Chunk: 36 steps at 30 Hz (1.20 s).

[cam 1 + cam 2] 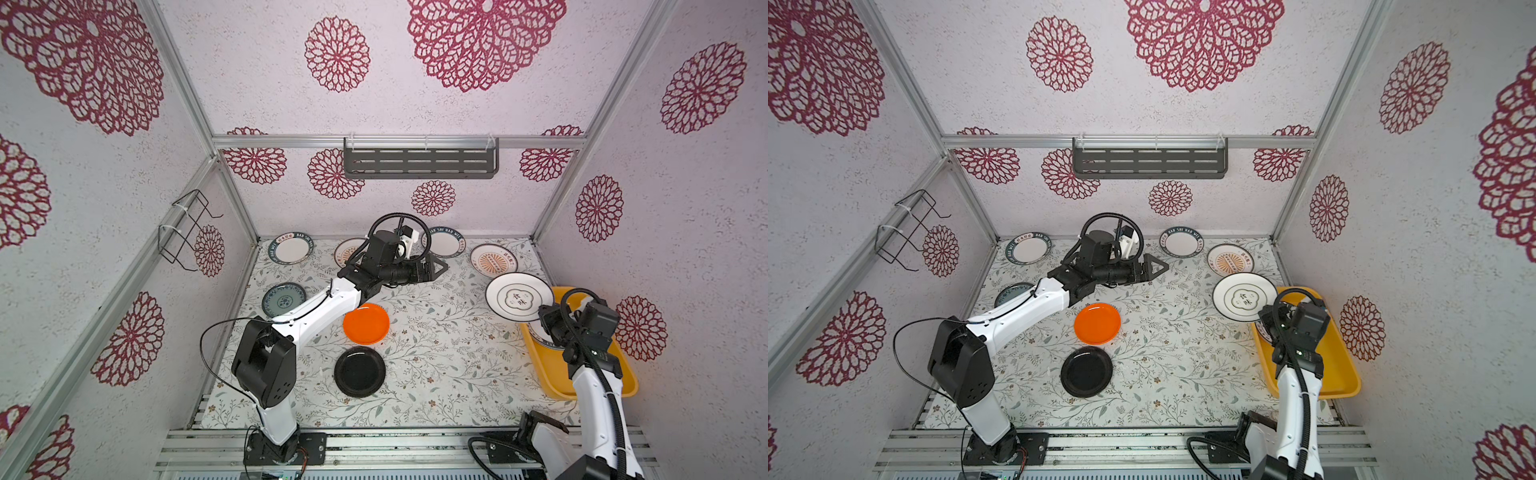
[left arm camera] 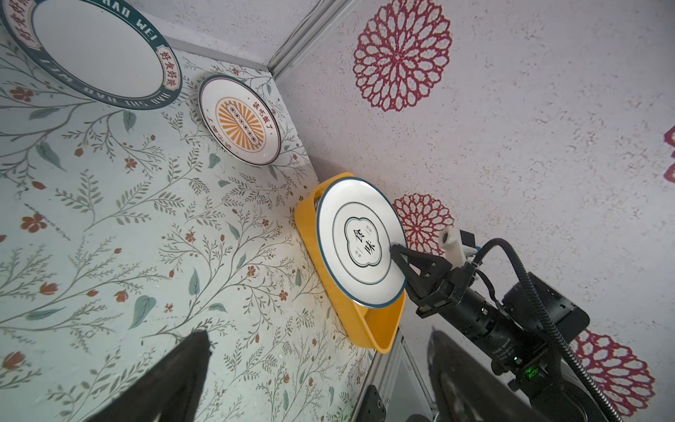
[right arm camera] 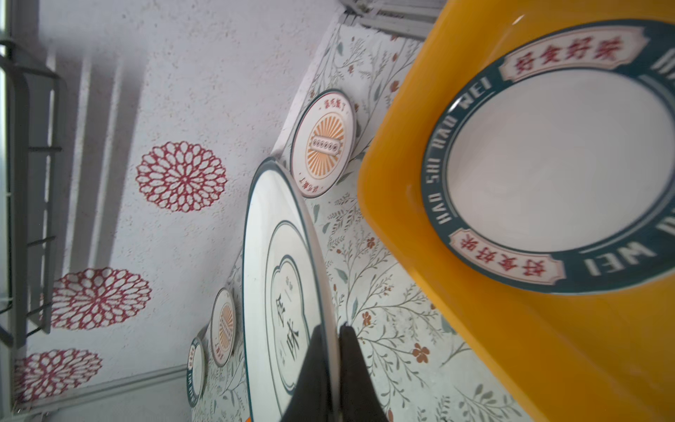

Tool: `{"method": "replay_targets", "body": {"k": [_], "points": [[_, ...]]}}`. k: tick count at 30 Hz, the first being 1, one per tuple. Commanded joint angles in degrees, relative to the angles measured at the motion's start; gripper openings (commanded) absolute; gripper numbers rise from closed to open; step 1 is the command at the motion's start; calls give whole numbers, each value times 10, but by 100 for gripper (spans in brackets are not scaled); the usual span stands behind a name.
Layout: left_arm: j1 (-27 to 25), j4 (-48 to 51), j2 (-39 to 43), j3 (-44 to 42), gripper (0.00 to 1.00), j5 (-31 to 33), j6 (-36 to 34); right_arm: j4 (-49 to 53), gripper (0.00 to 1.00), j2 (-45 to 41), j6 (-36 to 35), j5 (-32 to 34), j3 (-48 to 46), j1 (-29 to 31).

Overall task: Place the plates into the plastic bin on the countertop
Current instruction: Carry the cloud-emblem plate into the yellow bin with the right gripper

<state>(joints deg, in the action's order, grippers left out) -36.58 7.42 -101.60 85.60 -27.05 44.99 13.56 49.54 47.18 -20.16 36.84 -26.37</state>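
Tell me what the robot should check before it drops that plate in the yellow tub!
1. Right gripper shut on the black-character plate at its rim: ok.
2. Plate fully over the yellow bin: not ok, it is mostly outside, past the left side.
3. Room in bin: ok, only a teal-rimmed plate seen inside.
4. Left gripper out of the way: ok, open and empty over the countertop.
5. Plate level: not ok, it is tilted.
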Motion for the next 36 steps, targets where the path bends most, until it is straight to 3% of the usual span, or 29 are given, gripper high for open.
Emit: {"method": "replay_targets", "body": {"k": [1,16,28,36], "points": [[4,-30,5,-8,100,9,-2,-15,0,-12,-19,-42,19,-62],[33,-98,-23,7,97,-22,57,-98,0,73,-19,-98,-11,-254],[49,-76,-53,47,97,-22,60,-182,0,176,-34,-96,-33,-257],[59,-69,-55,52,97,-14,61,-214,0,247,-47,-55,-30,-210]]}}
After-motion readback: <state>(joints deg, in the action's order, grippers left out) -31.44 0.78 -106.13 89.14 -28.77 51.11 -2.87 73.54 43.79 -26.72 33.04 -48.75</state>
